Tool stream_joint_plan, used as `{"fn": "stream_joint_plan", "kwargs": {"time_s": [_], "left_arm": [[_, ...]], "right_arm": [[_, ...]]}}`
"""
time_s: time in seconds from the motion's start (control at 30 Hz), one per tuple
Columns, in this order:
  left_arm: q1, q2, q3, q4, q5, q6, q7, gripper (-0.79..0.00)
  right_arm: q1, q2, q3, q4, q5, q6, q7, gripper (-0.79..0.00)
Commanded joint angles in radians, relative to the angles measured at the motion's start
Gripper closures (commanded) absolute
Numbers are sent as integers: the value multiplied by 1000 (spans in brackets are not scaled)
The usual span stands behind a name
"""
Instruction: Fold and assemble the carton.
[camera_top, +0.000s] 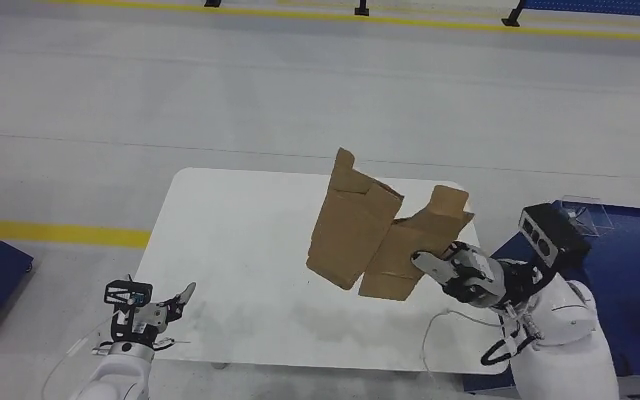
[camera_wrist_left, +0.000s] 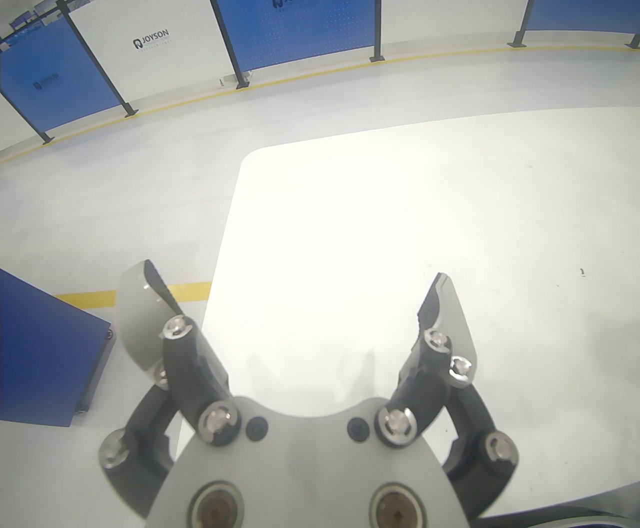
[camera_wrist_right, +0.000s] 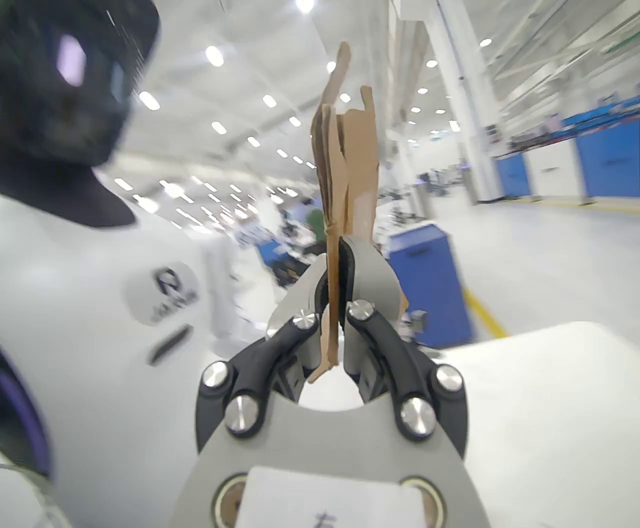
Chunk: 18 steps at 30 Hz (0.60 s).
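Two end effectors show. The right end effector (camera_wrist_right: 336, 250) is closed hard on the carton (camera_top: 355, 235), both fingers pressed flat against the cardboard with a layered edge pinched between them. From that grip at its near right corner, the carton rises up and away toward the middle. It is a flattened brown sheet of two joined panels, with short flaps jutting from the far ends. It seems to be lifted clear of the bench (camera_top: 240, 230), though the top view does not settle whether its low edge touches the surface. It hangs over the bench's right half. The left end effector (camera_wrist_left: 295, 275) is spread wide with nothing between its fingers, poised above the near left corner of the white bench, well apart from the carton.
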<state>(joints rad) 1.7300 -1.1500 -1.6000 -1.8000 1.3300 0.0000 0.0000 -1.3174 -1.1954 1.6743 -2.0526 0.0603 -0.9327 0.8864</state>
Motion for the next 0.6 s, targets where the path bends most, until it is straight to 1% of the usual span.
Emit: {"fn": "stream_joint_plan", "kwargs": {"time_s": [0.0, 0.1, 0.27, 0.33, 0.37, 0.47, 0.53, 0.57], "left_arm": [[0, 0, 0, 0, 0, 0, 0, -785], [0, 0, 0, 0, 0, 0, 0, -785], [0, 0, 0, 0, 0, 0, 0, -785], [0, 0, 0, 0, 0, 0, 0, -785], [0, 0, 0, 0, 0, 0, 0, -785], [0, 0, 0, 0, 0, 0, 0, -785], [0, 0, 0, 0, 0, 0, 0, -785], [0, 0, 0, 0, 0, 0, 0, -785]], "right_arm": [[-20, -7, 41, -66, -424, -65, -99, 0], [-37, -18, 65, -177, -672, -80, -222, 0], [-64, -22, 12, -281, -1018, -80, -454, 0], [-58, -17, -7, -297, -1173, -80, -559, 0], [-37, -12, -20, -297, -1275, -80, -624, 0], [9, 3, -51, -297, -1617, -80, -872, 0], [19, 14, -73, -297, -1872, -12, -1048, 0], [7, 21, -86, -297, -2008, 53, -1126, 0]]}}
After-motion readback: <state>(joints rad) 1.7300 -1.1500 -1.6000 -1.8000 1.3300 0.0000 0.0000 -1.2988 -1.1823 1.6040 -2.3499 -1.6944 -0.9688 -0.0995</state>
